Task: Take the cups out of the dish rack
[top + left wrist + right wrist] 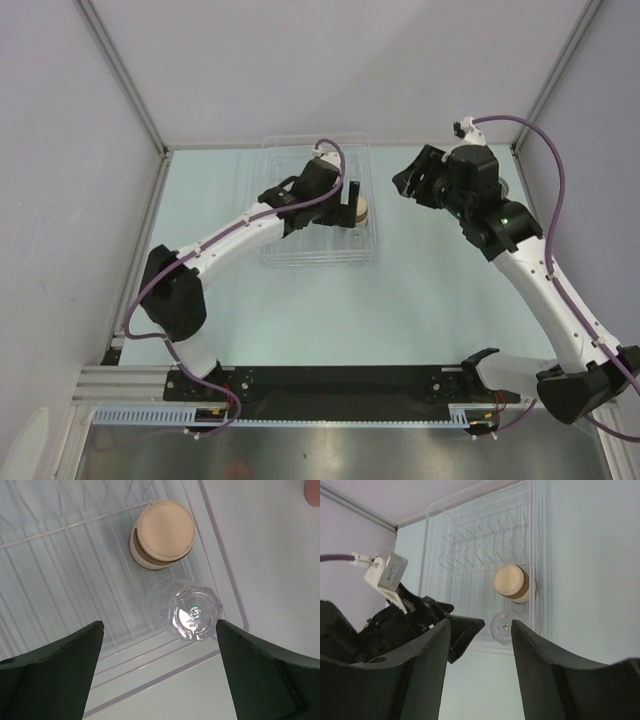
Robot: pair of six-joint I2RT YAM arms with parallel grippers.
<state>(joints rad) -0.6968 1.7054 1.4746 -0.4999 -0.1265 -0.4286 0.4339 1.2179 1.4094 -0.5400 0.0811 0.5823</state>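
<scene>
Left gripper (159, 625) wide apart above the dish rack (60, 570), clear faceted cup (194, 614) end-on toward 2 o'clock, cork-topped cup (165, 532) at 12.

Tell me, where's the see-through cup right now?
The clear cup sits inside the dish rack, near a corner along its right-hand edge, right beside the tan-topped cup. The left wrist view shows it below the open left gripper.

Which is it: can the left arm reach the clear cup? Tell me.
Probably yes: its open fingers hang right above the clear cup, nothing between; the tan-topped cup stands beside.
</scene>
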